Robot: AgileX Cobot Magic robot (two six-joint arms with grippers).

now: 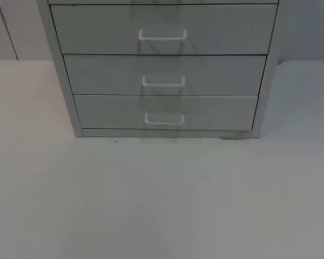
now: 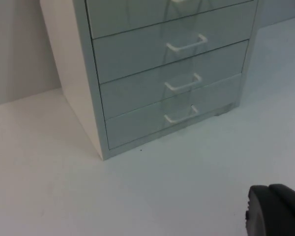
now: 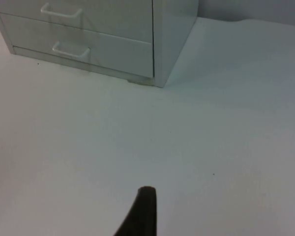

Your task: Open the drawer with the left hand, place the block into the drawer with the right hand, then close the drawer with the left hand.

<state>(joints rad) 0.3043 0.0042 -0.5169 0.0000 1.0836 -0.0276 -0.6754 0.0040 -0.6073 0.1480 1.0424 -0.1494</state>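
A grey drawer cabinet stands at the back of the table with all its drawers shut flush. Each drawer front carries a white loop handle: upper, middle, lowest. The left wrist view takes in the cabinet from its front-left, with the lowest handle well ahead of my left gripper. My right gripper hangs over bare table, off the cabinet's front-right corner and well back from it, with the lowest handle beyond.
The white table top spreads wide in front of the cabinet. A grey partition wall closes the back. A small dark speck lies just ahead of the cabinet's base.
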